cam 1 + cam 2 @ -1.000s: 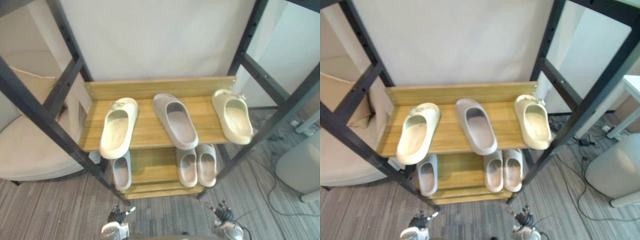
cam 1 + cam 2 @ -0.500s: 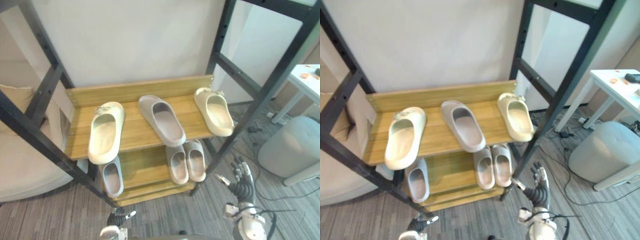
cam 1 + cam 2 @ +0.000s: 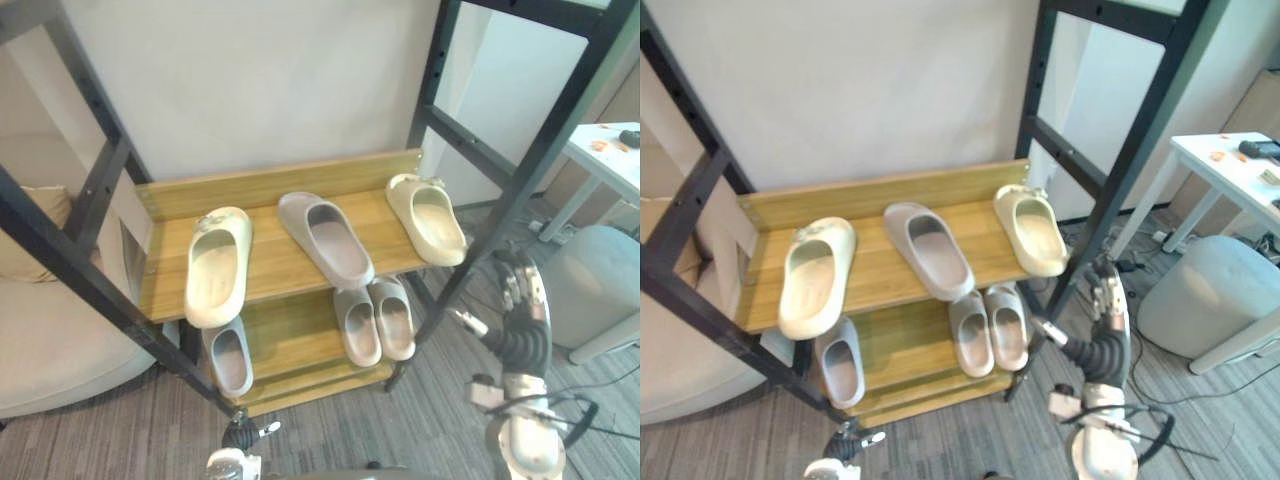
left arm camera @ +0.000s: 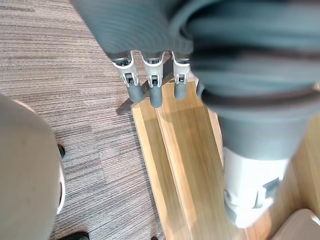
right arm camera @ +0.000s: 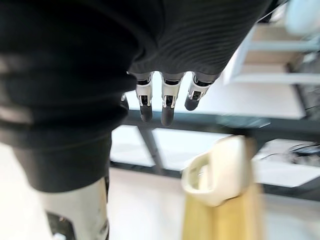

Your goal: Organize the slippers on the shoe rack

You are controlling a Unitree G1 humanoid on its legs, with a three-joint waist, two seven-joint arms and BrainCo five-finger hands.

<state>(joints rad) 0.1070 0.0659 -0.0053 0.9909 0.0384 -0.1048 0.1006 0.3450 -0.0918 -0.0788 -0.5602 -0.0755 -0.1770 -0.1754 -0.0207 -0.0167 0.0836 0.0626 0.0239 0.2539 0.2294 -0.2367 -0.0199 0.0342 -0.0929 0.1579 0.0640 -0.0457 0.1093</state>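
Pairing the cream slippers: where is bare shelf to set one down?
Upper shelf: a bare strip between the left cream slipper and the middle grey slipper, another between that and the right cream slipper. Lower shelf: bare wood between the single grey slipper and the grey pair. Lower right is crowded.

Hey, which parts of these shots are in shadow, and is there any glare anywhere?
Left eye view: the lower shelf sits in shade under the upper shelf, and the wall shows no glare. Left wrist view: a pale sheen runs along the wooden board past the left robot hand. Right wrist view: the right robot hand is dark against a bright background.
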